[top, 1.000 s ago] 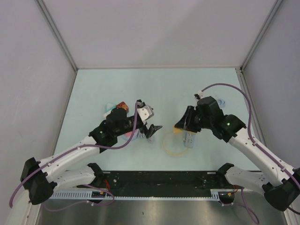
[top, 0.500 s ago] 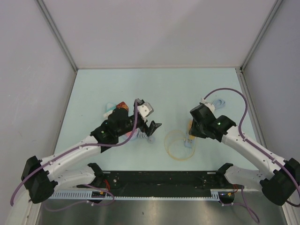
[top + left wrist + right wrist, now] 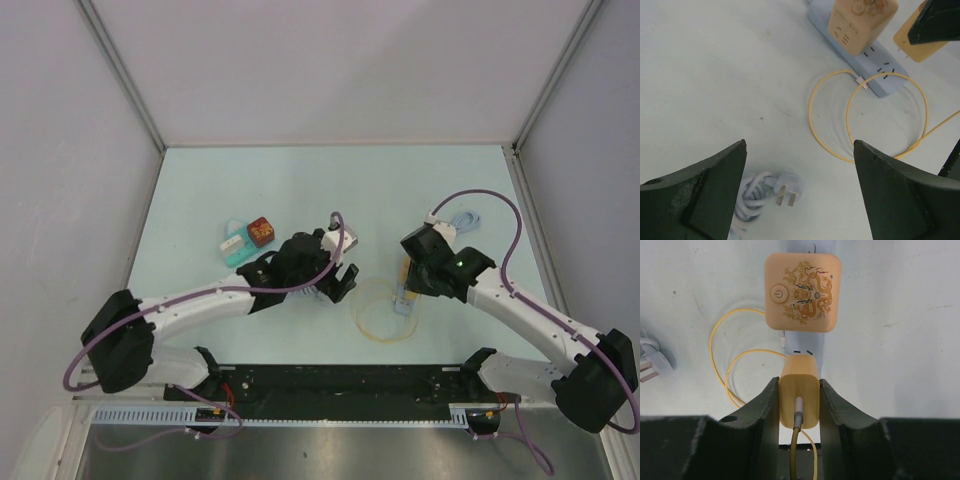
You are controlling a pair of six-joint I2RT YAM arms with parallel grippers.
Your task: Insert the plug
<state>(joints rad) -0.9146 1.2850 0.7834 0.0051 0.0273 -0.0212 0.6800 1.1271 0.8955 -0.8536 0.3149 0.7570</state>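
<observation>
My right gripper [image 3: 799, 390] is shut on a yellow plug [image 3: 799, 396] with a yellow cable [image 3: 735, 385] and holds it just above the pale blue power strip [image 3: 823, 347]. A square orange adapter with a dragon print [image 3: 803, 292] sits in the strip further along. In the top view the right gripper [image 3: 418, 278] is over the strip [image 3: 404, 305]. My left gripper [image 3: 800, 170] is open and empty above the table, left of the strip [image 3: 880, 65]. A white plug with a coiled white cord [image 3: 782, 187] lies below it.
A teal box [image 3: 236, 246] and a small red-brown block [image 3: 260, 230] lie at the left of the table. A pale cable loop [image 3: 468, 217] lies behind the right arm. The yellow cable coil [image 3: 380, 315] lies beside the strip.
My left gripper has moved right toward the strip, leaving the teal box and red block uncovered. My right gripper has come down over the strip with the yellow plug.
</observation>
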